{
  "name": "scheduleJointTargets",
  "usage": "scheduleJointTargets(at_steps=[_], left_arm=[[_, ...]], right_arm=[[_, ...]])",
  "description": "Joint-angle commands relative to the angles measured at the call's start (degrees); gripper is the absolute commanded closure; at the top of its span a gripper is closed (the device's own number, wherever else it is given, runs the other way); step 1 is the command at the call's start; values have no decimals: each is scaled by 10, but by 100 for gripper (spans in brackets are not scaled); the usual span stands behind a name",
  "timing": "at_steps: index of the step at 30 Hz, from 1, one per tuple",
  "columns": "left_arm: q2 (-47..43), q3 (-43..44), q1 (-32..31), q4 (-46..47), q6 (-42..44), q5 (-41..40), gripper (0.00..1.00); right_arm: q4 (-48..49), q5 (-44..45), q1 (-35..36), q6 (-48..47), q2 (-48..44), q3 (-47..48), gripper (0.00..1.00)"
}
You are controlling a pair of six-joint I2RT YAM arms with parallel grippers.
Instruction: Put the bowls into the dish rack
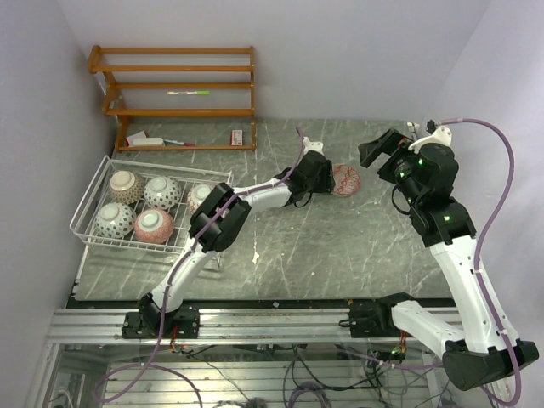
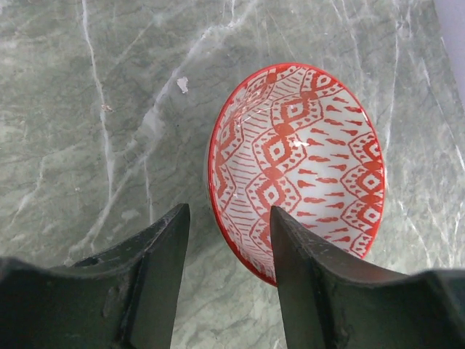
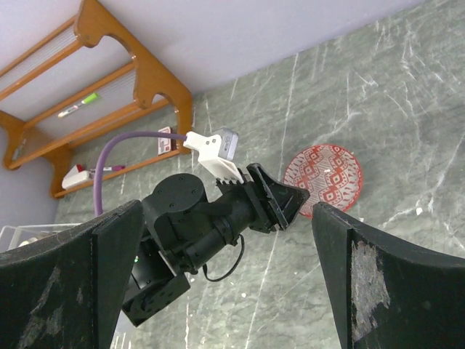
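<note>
A red-and-white patterned bowl point(image 1: 346, 180) point(image 2: 298, 160) point(image 3: 323, 178) lies tilted on the marble table, apart from the dish rack. My left gripper point(image 1: 327, 185) point(image 2: 229, 211) is open at its near-left rim. One finger point(image 2: 320, 291) overlaps the bowl's inside and the other point(image 2: 145, 276) stands outside over the table, so the rim lies between them with a gap. The white wire dish rack point(image 1: 85, 204) at the left holds several bowls point(image 1: 161, 191), upside down. My right gripper point(image 1: 378, 149) point(image 3: 227, 209) hangs wide open and holds nothing, above the table right of the bowl.
An orange-brown wooden shelf unit point(image 1: 178, 93) point(image 3: 109, 87) stands against the back wall with small items on it. Walls close in at the left and right. The left arm point(image 1: 255, 197) stretches from the rack side across the table's middle.
</note>
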Motion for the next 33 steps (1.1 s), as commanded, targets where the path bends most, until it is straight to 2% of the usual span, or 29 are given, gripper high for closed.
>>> scheduleJointTargets(at_steps=[1,4,9,14,18,24,28,33], left_arm=[[19,31,3,6,-5,19,47],[19,34,3,-1,-2,19,72],[9,25,3,-10,9,10,92],[-33,-13,3,-23,39,-5,93],[-100,-42,3,-104,85,-32,93],[-228,-176,4,-179,115,-63,93],[-307,-281,9,-183,109,-61,93],[-384,-365,19,-219,100,-85,93]], right_arm=[[7,6,-2,-9,-4,-7,0],[6,7,-2,-9,-5,-9,0],[3,10,-2,-11,-8,-12,0],[1,14,-2,-13,-15,-17,0],[-2,6,-2,-17,-19,-24,0],[2,-12,-3,-18,-21,-44,0],[7,-26,-3,-17,-20,-57,0],[9,-43,-3,-16,-21,-71,0]])
